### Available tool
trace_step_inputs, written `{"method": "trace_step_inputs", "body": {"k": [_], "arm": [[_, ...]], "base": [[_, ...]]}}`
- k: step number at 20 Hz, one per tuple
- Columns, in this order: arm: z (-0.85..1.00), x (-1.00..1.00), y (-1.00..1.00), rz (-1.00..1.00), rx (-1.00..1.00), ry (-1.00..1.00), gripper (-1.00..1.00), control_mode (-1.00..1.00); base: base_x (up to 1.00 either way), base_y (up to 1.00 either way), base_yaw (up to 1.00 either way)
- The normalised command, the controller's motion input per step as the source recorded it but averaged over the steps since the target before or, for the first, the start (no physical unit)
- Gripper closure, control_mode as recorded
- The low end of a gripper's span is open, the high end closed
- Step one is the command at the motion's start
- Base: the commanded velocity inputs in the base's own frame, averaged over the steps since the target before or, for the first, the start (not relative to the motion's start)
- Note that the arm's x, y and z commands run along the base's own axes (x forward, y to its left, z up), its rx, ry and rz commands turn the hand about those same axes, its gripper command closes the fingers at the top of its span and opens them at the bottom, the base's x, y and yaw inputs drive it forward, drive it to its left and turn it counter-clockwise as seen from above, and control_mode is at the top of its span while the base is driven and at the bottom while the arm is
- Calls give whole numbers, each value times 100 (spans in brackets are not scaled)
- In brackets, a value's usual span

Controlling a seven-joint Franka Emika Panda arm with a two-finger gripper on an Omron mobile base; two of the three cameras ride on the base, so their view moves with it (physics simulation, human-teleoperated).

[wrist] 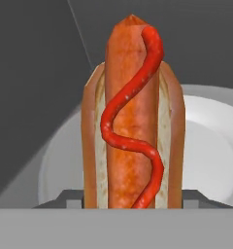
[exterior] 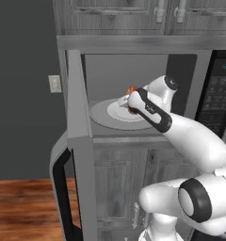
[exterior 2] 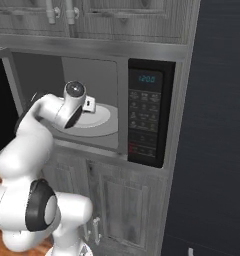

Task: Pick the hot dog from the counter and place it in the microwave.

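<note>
At the left of the left base view the microwave door (exterior: 75, 141) is standing swung wide open, its dark handle (exterior: 60, 188) curving down the outer edge, and a pale wall switch (exterior: 54, 84) is showing on the grey wall beyond it. Inside the microwave (exterior: 133, 52) a round glass turntable (exterior: 100, 117) is carrying a white plate (exterior: 116, 111), and the white arm is reaching in over it with the hot dog (exterior: 131, 90) peeking out red-orange at the wrist. In the hand view the hot dog (wrist: 132, 121) is standing up the middle of the picture — a tan bun split lengthwise, an orange-brown sausage lying in it, and a glossy red squiggle winding down the sausage from tip to base. Its lower end is sitting between the gripper (wrist: 133, 202) fingers, whose jaws are closing on the bun from both sides; the white plate (wrist: 210, 146) is lying behind it, so the hot dog is hanging over the plate within the oven cavity, and whether it is touching the plate cannot be told. Further right, in the right base view, the gripper (exterior 2: 89, 105) is hovering over the plate (exterior 2: 102, 116), and the dark keypad panel (exterior 2: 146, 112) is glowing with a small clock display — grey wood-grain cabinets (exterior 2: 127, 205) are sitting below.
</note>
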Motion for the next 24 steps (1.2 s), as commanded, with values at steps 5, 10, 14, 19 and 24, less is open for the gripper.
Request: {"method": "trace_step_inputs", "body": {"k": [5,10,14,19,24], "arm": [[-16,34,-7,0,0,1,100,-100],[-17,32,-4,0,0,4,100,-100],[-33,15,-2,0,-1,4,100,-100],[-31,7,0,0,-1,3,100,-100],[-12,10,0,0,0,0,100,-100]], "base": [[0,0,0],[0,0,0],[0,0,0],[0,0,0],[0,0,0]]}}
